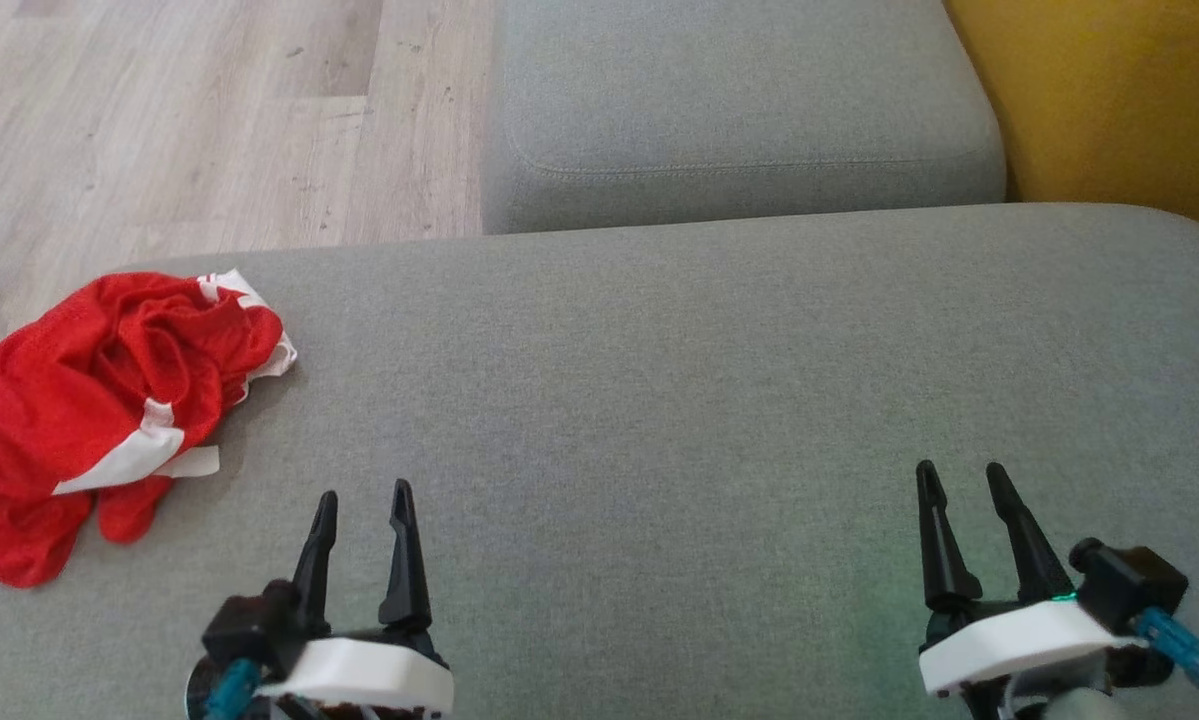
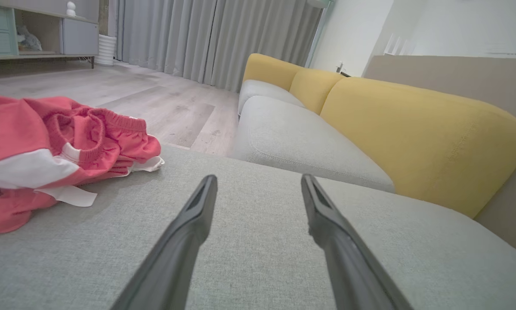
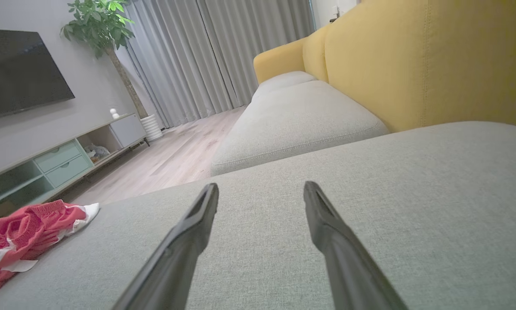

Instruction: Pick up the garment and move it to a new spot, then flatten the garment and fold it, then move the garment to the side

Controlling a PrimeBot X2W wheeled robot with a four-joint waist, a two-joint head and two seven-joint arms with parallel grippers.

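Left tool (image 1: pixel 365 492) and right tool (image 1: pixel 959 468) point across the grey sofa seat (image 1: pixel 659 380), both wide and empty, in the head view. The crumpled red garment (image 1: pixel 109 385) lies at the seat's left edge. Left wrist view: garment (image 2: pixel 47 150) left of the spread fingers (image 2: pixel 189 232). Right wrist view: garment (image 3: pixel 25 232) far left. The cabinet (image 3: pixel 62 161) has an open shelf holding something small, unclear.

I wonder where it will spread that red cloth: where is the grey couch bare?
The grey fabric seat cushion is bare from the crumpled red-and-white garment at its left edge across to the yellow backrest. Only that left edge is crowded.
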